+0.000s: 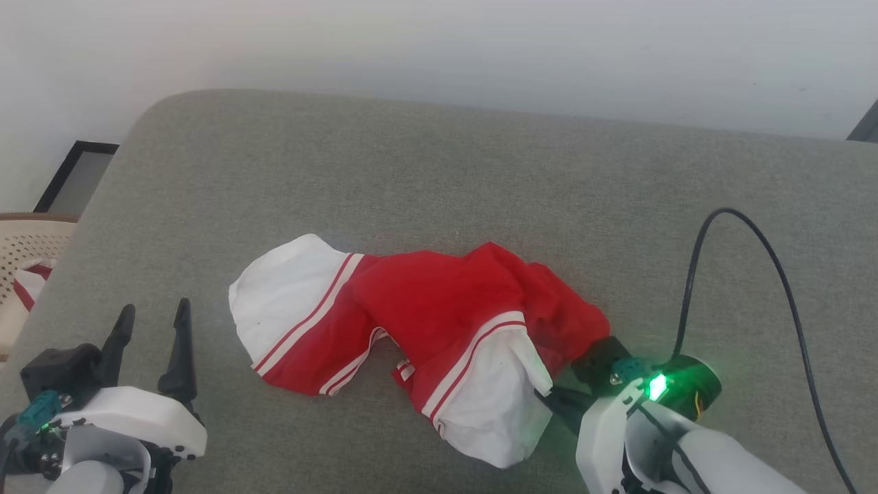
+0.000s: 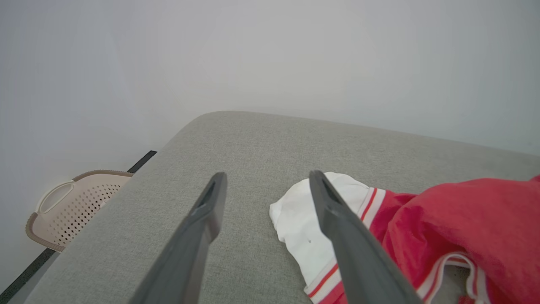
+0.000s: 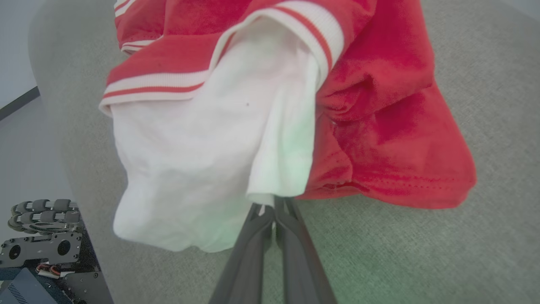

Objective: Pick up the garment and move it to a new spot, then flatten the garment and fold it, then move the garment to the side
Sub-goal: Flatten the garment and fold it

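Far to the left of the garment [image 1: 425,302], off the cushion [image 1: 480,171], a basket [image 1: 27,247] is seen. Just left of the garment's left sleeve [image 1: 281,288], the left gripper [image 1: 154,309] is held spread with nothing between its fingers, and it is clear of the cloth.

The garment lies crumpled mid-cushion, with the red body bunched between the two white sleeves; no print can be made out. At its right end, only a thin fold of the right sleeve [image 3: 190,147] is pinched by the right gripper [image 3: 270,207], whose fingers are pressed together. Right of the garment, a black cable [image 1: 693,274] is looped up from that wrist.

Several faults can be expected from here:
- **Slipping:** with so little cloth caught, the sleeve could be pulled free by the garment's own weight on a quick lift.
- **Poor layout:** hung from one sleeve, the body would likely be set down twisted, so flattening would be made harder.
- **Dragging:** cloth pulled along the cushion could be rolled further into itself.
- **Snagging:** the cable could be caught on a wide swing.
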